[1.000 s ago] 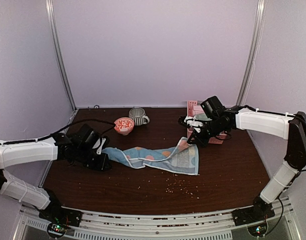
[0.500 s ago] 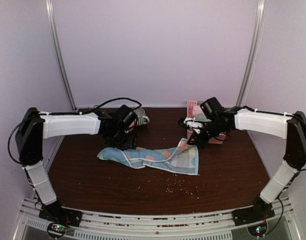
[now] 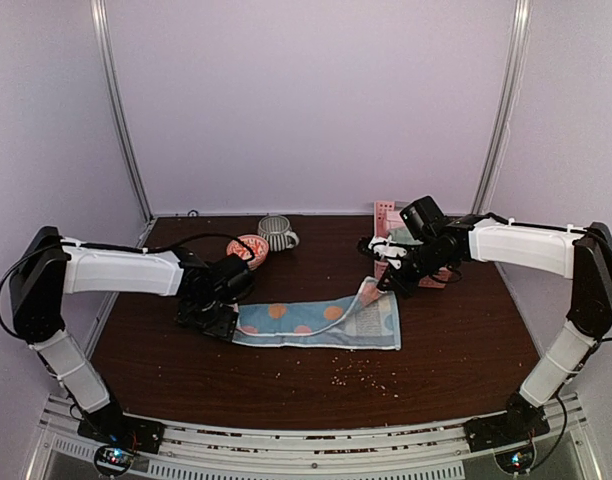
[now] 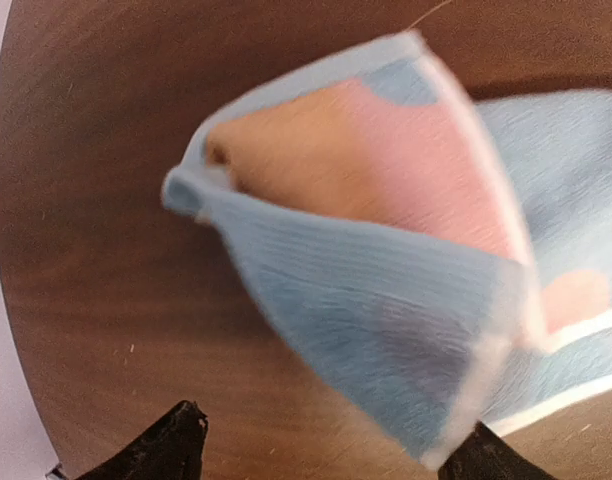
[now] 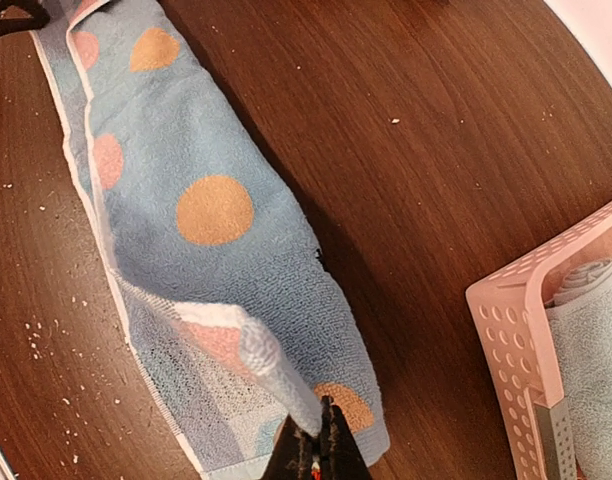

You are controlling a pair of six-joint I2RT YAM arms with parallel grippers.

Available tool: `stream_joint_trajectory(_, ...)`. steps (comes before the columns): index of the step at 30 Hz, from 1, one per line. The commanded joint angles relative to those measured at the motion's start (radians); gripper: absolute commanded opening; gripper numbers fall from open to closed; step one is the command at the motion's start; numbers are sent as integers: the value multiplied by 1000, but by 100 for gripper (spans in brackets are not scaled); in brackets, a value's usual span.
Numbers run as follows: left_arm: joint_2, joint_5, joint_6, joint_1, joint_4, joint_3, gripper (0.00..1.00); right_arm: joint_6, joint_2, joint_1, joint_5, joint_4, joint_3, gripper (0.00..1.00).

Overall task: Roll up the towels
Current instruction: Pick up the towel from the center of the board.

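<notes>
Top external view: I find the dotted blue towel lying on the table, its long axis running left to right between the arms. My left gripper is at its left end, jaws spread, gripping nothing. My right gripper pinches the far right corner, lifted. I judge the left arm better placed to start the roll.

Looped cloth towel, glossy wooden table, matt plastic basket.
</notes>
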Motion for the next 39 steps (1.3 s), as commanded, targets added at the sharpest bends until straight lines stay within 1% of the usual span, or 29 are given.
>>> stream_joint_trajectory(1, -186, 62, -165, 2, -114, -153, 82, 10, -27, -8, 61, 37, -17, 0)
stream_joint_trajectory(4, -285, 122, -188, 5, -98, -215, 82, 10, -25, -7, 63, 35, -16, 0)
stream_joint_trajectory(6, -311, 110, -188, 5, -110, -203, 82, 8, -23, -8, 60, 33, -14, 0)
stream_joint_trajectory(8, -322, 78, -175, 5, -118, -158, 81, 8, -23, -9, 58, 32, -15, 0)
stream_joint_trajectory(11, -333, 45, -94, 5, -65, -76, 77, 8, -26, -8, 56, 32, -17, 0)
stream_joint_trajectory(13, -321, 82, 19, 21, 5, -27, 72, 7, -28, -8, 57, 34, -20, 0)
stream_joint_trajectory(14, -300, 117, 85, 45, 21, 0, 68, 6, -27, -9, 58, 35, -20, 0)
stream_joint_trajectory(15, -264, 150, 197, 70, 29, 48, 64, 6, -27, -8, 57, 35, -21, 0)
stream_joint_trajectory(16, -237, 152, 256, 87, 25, 86, 61, 5, -26, -8, 56, 34, -20, 0)
stream_joint_trajectory(17, -218, 169, 297, 116, 22, 110, 61, 3, -25, -9, 54, 34, -20, 0)
stream_joint_trajectory(18, -207, 223, 344, 156, 42, 119, 62, 1, -25, -9, 53, 32, -21, 0)
stream_joint_trajectory(20, -193, 413, 433, 247, 106, 116, 67, 0, -25, -8, 53, 30, -22, 0)
stream_joint_trajectory(22, -167, 552, 505, 336, 162, 113, 70, -4, -26, -9, 53, 30, -23, 0)
stream_joint_trajectory(25, -97, 721, 611, 375, 250, 103, 72, -8, -28, -8, 55, 28, -24, 0)
stream_joint_trajectory(28, 12, 788, 705, 376, 330, 112, 72, -9, -25, -8, 49, 28, -26, 0)
stream_joint_trajectory(31, 88, 789, 796, 380, 383, 127, 71, -9, -20, -8, 41, 22, -20, 0)
stream_joint_trajectory(33, 139, 811, 866, 386, 379, 154, 70, -10, -18, -8, 33, 21, -22, 0)
stream_joint_trajectory(36, 205, 826, 915, 411, 337, 198, 65, -14, -17, -8, 28, 18, -23, 0)
stream_joint_trajectory(39, 211, 864, 935, 431, 353, 195, 64, -16, -15, -8, 24, 16, -23, 0)
